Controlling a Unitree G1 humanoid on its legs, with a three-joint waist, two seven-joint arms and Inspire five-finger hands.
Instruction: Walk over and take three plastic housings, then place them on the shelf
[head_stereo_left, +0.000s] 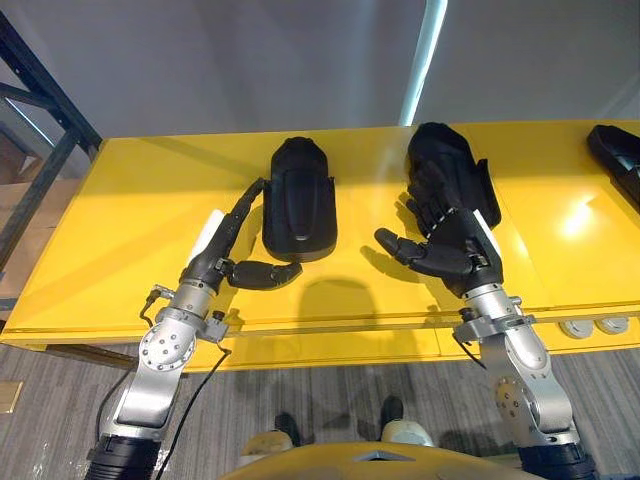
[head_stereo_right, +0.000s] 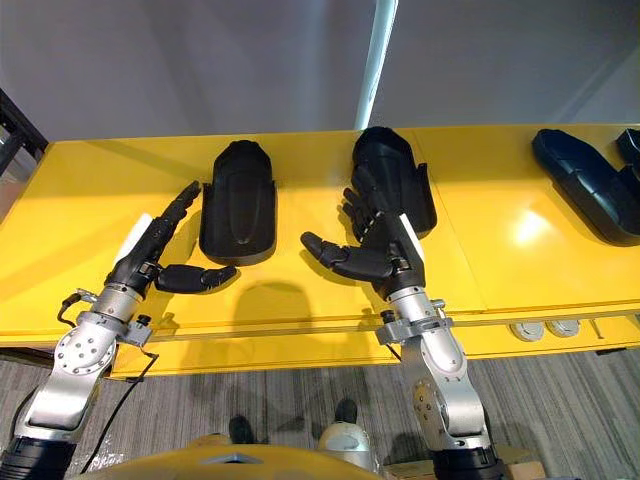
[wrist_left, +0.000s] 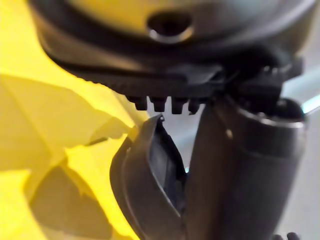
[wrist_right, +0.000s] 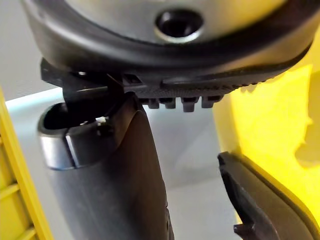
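Yellow tabletop (head_stereo_left: 130, 230) right before robot; walk looks done. Left robot hand (head_stereo_left: 215, 258) open, fingers straight along edge of left housing (head_stereo_left: 300, 205), thumb by its near end; no grip. Right robot hand (head_stereo_left: 455, 245) open, fingers spread over near end of middle housing (head_stereo_left: 445, 155), not closed on it. Third housing (head_stereo_right: 590, 190) further right, untouched. Dark metal frame (head_stereo_left: 40, 150) far left, maybe shelf. Judgement: all three picks and all placing left.

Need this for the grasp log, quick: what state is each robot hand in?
Left robot hand: open, holding nothing, beside a black plastic housing.
Right robot hand: open, holding nothing.
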